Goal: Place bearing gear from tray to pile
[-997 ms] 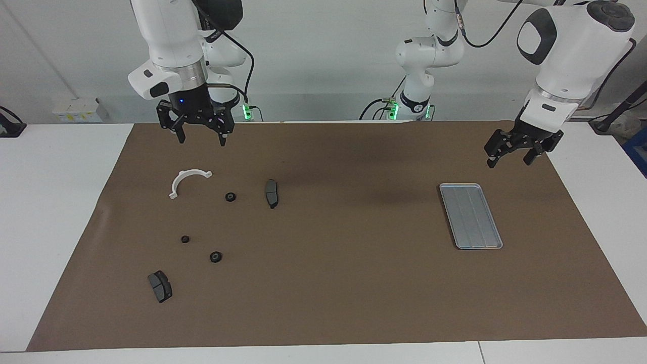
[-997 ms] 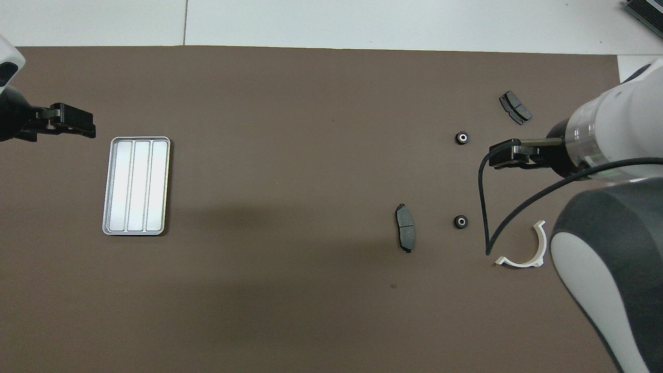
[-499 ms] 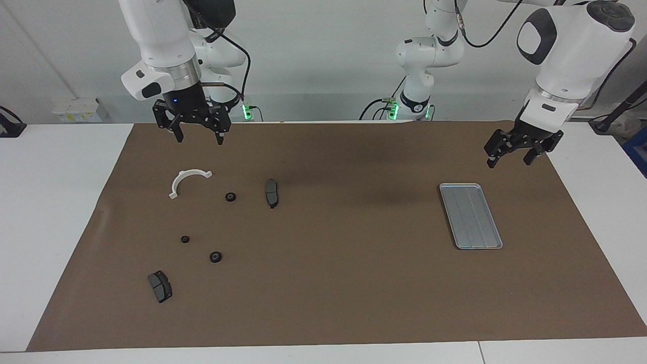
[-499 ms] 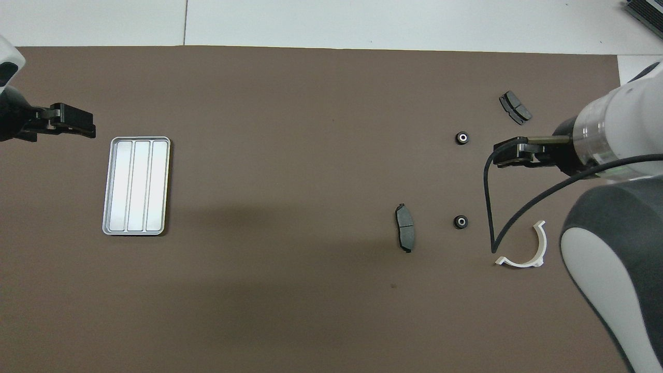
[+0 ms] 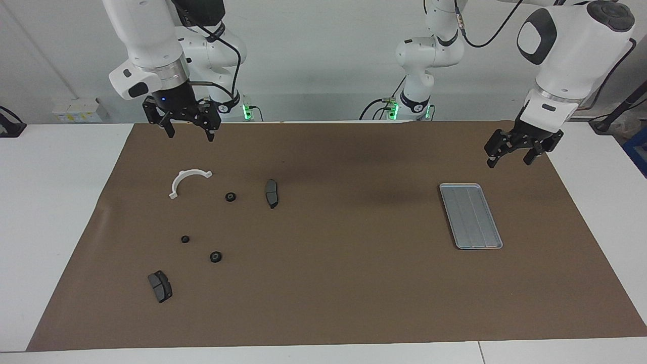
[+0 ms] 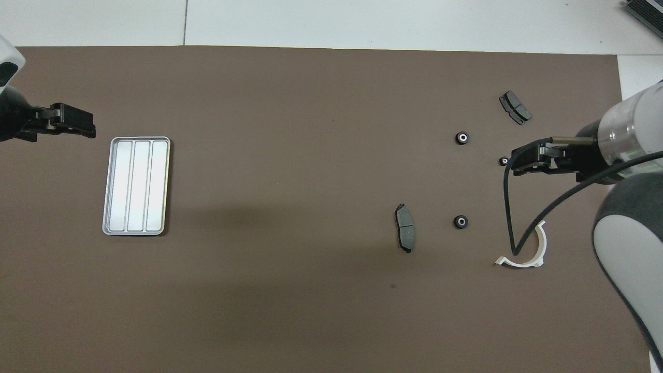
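The flat ridged silver metal tray (image 6: 137, 185) lies bare. The left hand (image 6: 77, 122) hovers near its corner. Three small black bearing gears (image 6: 461, 138) lie well apart from it.

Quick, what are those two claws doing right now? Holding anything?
Left gripper: open, holding nothing, up in the air near the tray.
Right gripper: open, holding nothing, raised near the white bracket.

Facing camera is sitting high across the desk (image 5: 323, 354), looking toward both robot bases. Overhead camera is looking steeply down from the robots' end. Both are covering the brown mat (image 5: 354, 283), half a turn apart.
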Controlling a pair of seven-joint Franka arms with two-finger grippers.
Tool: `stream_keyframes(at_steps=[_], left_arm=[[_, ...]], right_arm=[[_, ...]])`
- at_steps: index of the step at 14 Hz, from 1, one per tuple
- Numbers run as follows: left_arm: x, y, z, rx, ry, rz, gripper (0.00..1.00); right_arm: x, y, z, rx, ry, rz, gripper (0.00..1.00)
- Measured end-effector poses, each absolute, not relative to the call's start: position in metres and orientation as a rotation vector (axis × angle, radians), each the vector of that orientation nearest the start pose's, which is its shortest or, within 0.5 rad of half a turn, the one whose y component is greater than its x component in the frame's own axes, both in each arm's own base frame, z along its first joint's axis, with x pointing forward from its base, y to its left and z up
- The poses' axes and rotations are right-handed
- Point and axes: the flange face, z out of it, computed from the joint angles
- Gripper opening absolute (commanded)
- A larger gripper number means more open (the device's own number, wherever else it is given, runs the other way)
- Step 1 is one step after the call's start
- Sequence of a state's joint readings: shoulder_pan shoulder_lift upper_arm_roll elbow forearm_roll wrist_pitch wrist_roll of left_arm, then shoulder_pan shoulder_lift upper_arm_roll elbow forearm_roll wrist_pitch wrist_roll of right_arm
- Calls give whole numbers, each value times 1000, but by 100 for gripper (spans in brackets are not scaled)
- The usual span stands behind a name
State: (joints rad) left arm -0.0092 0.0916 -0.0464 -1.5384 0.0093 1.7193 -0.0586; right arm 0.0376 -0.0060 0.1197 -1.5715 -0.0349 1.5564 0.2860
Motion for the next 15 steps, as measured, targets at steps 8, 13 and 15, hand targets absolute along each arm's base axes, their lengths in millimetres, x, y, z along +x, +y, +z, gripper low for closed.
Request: stream_keyframes(at_steps=[8,13,15], left_arm=[[596,-31,601,-3139,-4,-141,100],[596,-31,601,-3139,-4,-141,100],[596,-31,601,-3139,-4,-141,100]], right_arm=[[543,89,626,-3174,186,12,100],[544,83,625,-3176,164,15,100],[545,78,625,-3177,134,17,100]])
